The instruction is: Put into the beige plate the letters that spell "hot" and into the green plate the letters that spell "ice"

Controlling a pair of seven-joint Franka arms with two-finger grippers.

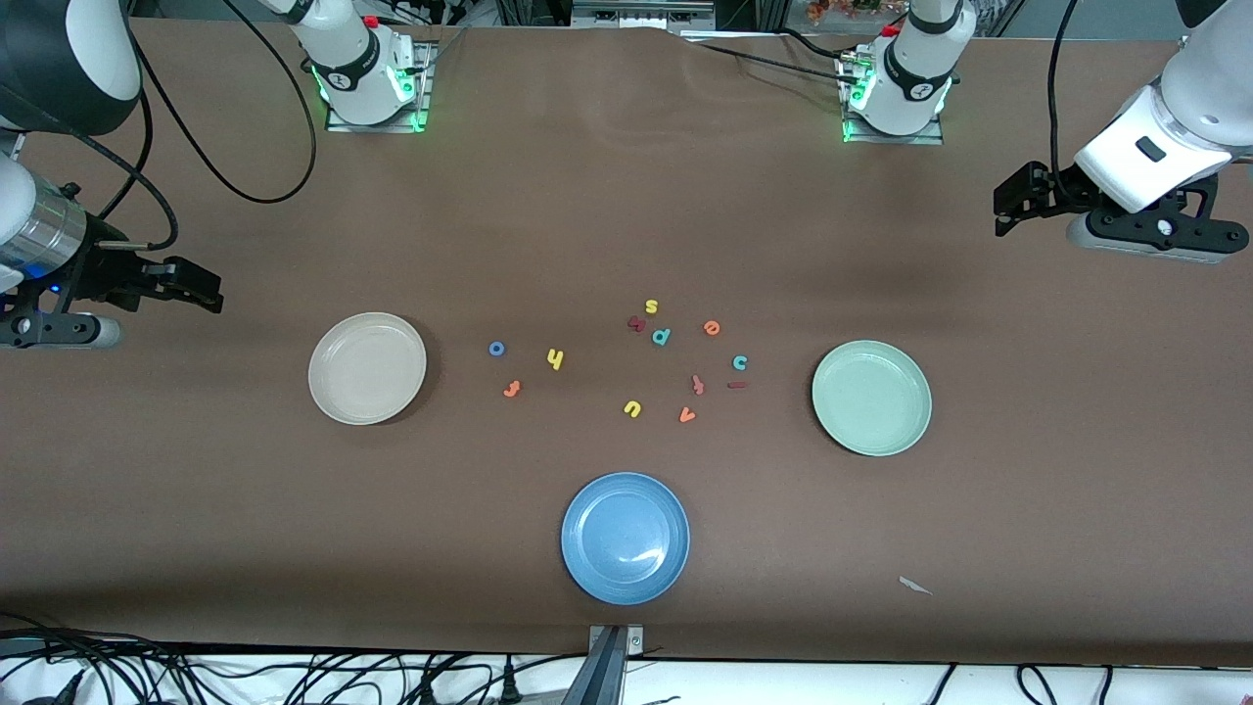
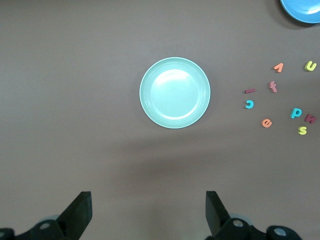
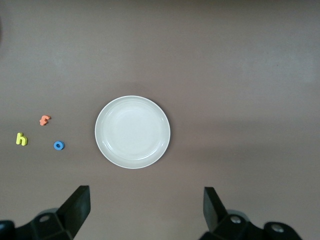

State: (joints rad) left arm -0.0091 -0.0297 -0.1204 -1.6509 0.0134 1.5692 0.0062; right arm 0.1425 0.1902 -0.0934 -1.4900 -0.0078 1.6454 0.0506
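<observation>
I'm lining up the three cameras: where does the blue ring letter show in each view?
Front view: blue ring on the table beside the beige plate.
Left wrist view: not in it.
Right wrist view: blue ring beside the beige plate.
Shared landmark: the beige plate.

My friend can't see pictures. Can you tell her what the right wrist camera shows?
An empty beige plate sits on a brown table. Beside it lie three tiny foam letters: a yellow h, a blue o and an orange f. The open right gripper hangs above.
</observation>
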